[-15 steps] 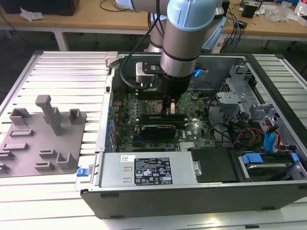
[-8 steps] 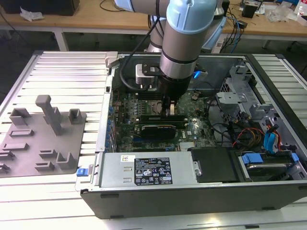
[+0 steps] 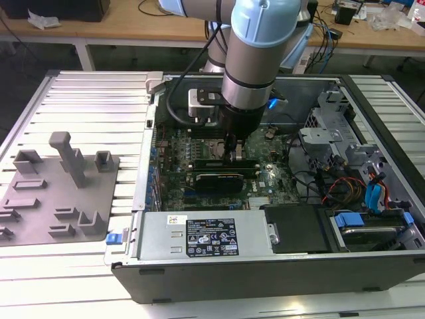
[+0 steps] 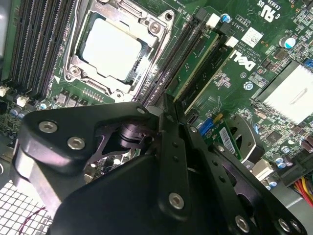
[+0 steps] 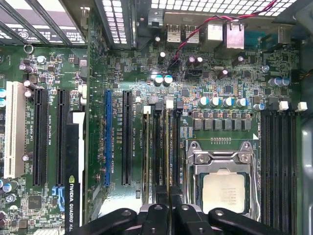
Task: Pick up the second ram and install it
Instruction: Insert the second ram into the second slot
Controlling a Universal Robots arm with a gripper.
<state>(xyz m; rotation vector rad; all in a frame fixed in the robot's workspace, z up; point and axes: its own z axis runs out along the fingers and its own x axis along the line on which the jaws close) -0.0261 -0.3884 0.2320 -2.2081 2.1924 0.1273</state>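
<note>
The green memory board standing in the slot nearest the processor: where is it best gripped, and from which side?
Take the memory board by its long upper edge, pinching across its thin faces, and come from straight above. It stands on edge beside the processor, with another board close alongside, so probably only that edge is free.

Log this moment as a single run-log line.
hand: down inside the case, over the memory slots beside the processor | second ram: seated in slot | graphics card: installed

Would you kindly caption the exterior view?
Gripper lowered onto the motherboard's memory slots inside the open computer case.
</note>
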